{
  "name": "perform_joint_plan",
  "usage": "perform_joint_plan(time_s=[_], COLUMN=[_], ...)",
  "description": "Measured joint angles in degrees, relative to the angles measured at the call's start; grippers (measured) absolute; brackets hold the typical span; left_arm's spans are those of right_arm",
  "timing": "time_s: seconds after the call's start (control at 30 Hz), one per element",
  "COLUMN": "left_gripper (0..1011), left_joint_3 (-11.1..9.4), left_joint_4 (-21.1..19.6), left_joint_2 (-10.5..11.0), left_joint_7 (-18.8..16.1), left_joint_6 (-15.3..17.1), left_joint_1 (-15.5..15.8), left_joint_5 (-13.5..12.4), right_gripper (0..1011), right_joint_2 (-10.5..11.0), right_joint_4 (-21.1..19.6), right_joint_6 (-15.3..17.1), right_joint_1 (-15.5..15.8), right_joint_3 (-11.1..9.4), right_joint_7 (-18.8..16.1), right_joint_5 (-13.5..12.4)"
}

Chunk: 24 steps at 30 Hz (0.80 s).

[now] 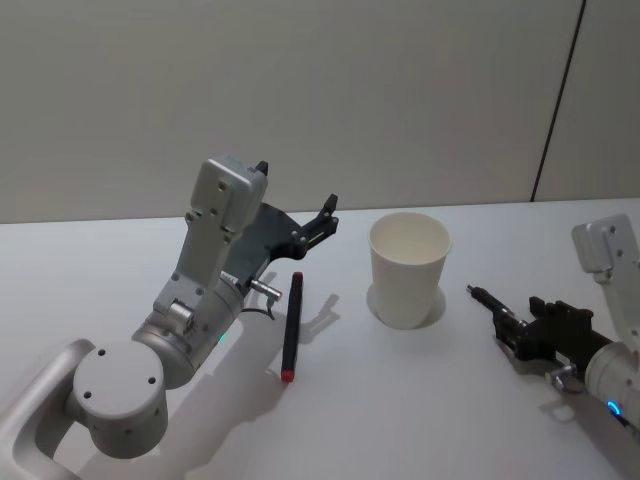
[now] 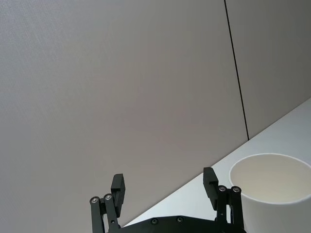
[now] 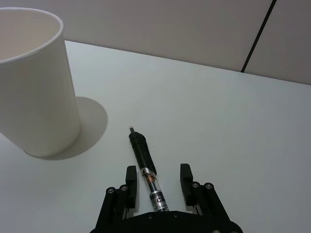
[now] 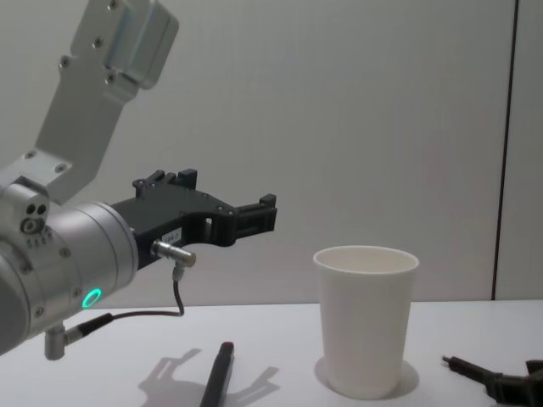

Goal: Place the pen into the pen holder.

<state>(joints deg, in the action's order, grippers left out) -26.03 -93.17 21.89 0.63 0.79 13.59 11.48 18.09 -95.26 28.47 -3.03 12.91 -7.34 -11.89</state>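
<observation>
Starting with the head view, the pen holder (image 1: 408, 270), a white paper cup, stands upright and empty at mid-table, so nothing has gone in yet. A red-ended pen (image 1: 292, 326) lies flat on the table to the cup's left, untouched, and the left gripper (image 1: 320, 224) is raised above and beyond it. To the cup's right, the right gripper (image 1: 512, 328) sits low by the table, with a clear-barrelled pen (image 1: 484, 300) poking out of it toward the cup.

The left wrist view has that gripper's fingers (image 2: 118, 188) spread wide with nothing between them, aimed at the wall.

The right wrist view shows the clear-barrelled pen running between the right gripper's fingers (image 3: 130, 177) with a gap on each side. They straddle it and are not clamped on it.

From the chest view, the cup stands between the two pens, well apart from the raised left gripper.

By my reading, only the approach is done. Closing on the pen, lifting it, carrying it over the rim and releasing it all remain.
</observation>
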Motion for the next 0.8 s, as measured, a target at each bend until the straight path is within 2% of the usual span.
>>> perform_joint_plan(time_s=[0.4, 0.53, 0.63, 0.7, 0.77, 0.8], left_gripper=[1001, 1001, 1001, 1001, 1001, 1001], left_joint_3=[0.00, 0.00, 0.00, 0.00, 0.00, 0.00], left_joint_4=[0.00, 0.00, 0.00, 0.00, 0.00, 0.00], left_joint_2=[0.00, 0.00, 0.00, 0.00, 0.00, 0.00], left_joint_7=[0.00, 0.00, 0.00, 0.00, 0.00, 0.00], left_joint_6=[0.00, 0.00, 0.00, 0.00, 0.00, 0.00], left_joint_1=[0.00, 0.00, 0.00, 0.00, 0.00, 0.00], left_joint_5=[0.00, 0.00, 0.00, 0.00, 0.00, 0.00], right_gripper=[464, 380, 262, 225, 134, 134], right_joint_2=[-0.04, -0.05, -0.05, -0.05, -0.04, -0.04], right_joint_4=[0.11, 0.14, 0.14, 0.15, 0.16, 0.16], right_joint_6=[-0.18, -0.34, -0.35, -0.37, -0.40, -0.41], right_joint_1=[-0.03, -0.02, -0.01, -0.01, 0.00, 0.00], right_joint_3=[-0.02, -0.01, 0.00, 0.00, 0.00, 0.00], right_joint_7=[-0.26, -0.42, -0.49, -0.55, -0.59, -0.59], right_joint_5=[-0.01, 0.00, 0.01, 0.04, 0.06, 0.06])
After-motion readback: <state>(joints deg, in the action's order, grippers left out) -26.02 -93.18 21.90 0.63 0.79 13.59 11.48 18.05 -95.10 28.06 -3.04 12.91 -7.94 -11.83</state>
